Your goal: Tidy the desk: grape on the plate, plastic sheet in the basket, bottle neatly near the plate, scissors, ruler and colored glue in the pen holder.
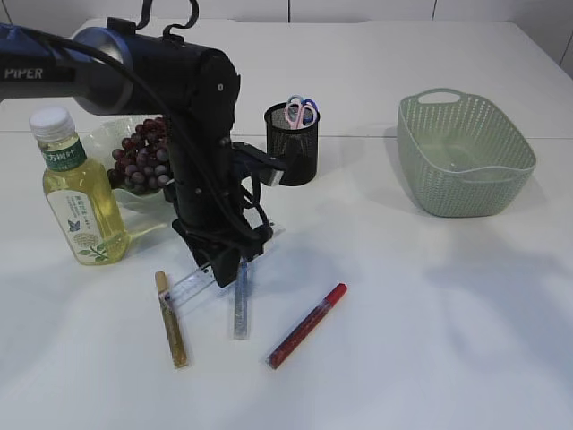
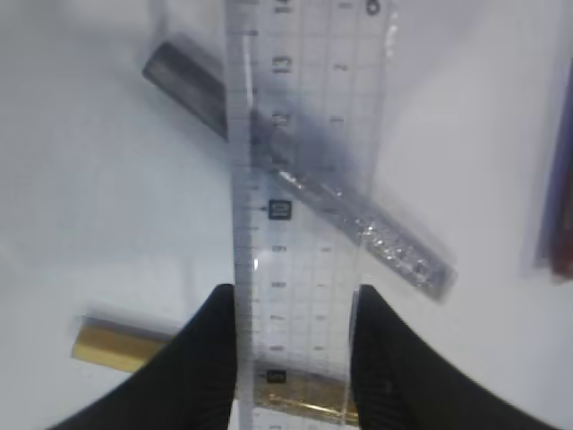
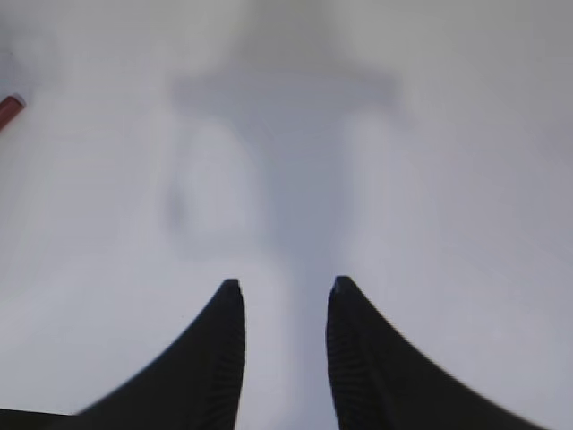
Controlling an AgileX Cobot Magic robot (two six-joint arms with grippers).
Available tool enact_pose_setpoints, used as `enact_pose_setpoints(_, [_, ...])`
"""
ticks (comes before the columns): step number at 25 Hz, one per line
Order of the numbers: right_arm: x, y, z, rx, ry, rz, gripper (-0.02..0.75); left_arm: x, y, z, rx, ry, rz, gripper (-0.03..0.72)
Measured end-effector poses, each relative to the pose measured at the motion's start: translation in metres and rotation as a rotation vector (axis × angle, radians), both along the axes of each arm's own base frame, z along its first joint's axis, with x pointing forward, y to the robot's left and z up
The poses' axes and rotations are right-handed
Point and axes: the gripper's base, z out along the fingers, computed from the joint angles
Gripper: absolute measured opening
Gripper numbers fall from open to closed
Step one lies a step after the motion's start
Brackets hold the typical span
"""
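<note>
Left pincer [image 2: 291,313] pinching the clear ruler [image 2: 304,179] across its width, a black finger [image 2: 210,358] pressed to each long edge. In the exterior view, same pincer [image 1: 224,269] low over the counter [image 1: 430,340], ruler [image 1: 192,285] slanting out toward 8 o'clock from the fingertips.

Under the ruler in the left wrist view: silver glitter glue [image 2: 394,246] lying diagonally, gold glitter glue [image 2: 116,345] across the bottom. On the counter in the exterior view: gold glitter glue [image 1: 172,322] at 7 o'clock of the pincer, silver glitter glue [image 1: 240,309] just at 6 o'clock, red glitter glue [image 1: 307,325] at 4 o'clock, apart from the other two.

Bottle [image 1: 79,193] upright at 9 o'clock of the arm, yellow liquid inside. Grapes [image 1: 141,161] behind it on crinkled clear plastic sheet [image 1: 112,134]. Black mesh pen holder [image 1: 294,143] at 1 o'clock of the pincer, scissors [image 1: 302,111] standing in it, handles up. Green basket [image 1: 466,157] far off at 3 o'clock.

Right pincer [image 3: 285,305] spread partway over bare counter, nothing between the fingers; a red tip at the 10 o'clock edge of its view.
</note>
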Motion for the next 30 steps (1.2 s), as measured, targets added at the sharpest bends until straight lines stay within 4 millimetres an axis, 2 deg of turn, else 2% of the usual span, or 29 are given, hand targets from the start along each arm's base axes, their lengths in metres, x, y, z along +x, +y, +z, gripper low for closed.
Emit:
enact_pose_setpoints(12, [0.000,-0.001,0.000,-0.011,-0.002,0.000,0.260,-0.007,-0.010,0.008,-0.106,0.074,0.168,0.274])
enact_pose_setpoints(18, [0.000,-0.002,0.000,-0.018,-0.003,0.000,0.260,-0.013,-0.006,0.040,-0.142,0.027,0.220,0.274])
enact_pose_setpoints(22, [0.000,-0.002,0.000,-0.020,-0.004,0.000,0.260,-0.027,0.003,0.060,-0.150,0.014,0.236,0.274])
enact_pose_setpoints(26, [0.000,-0.002,0.000,-0.020,-0.004,0.000,0.260,-0.049,0.018,0.065,-0.144,0.018,0.256,0.274])
enact_pose_setpoints(30, [0.000,-0.002,0.000,-0.020,-0.004,0.000,0.260,-0.066,0.031,0.075,-0.231,-0.101,0.280,0.274])
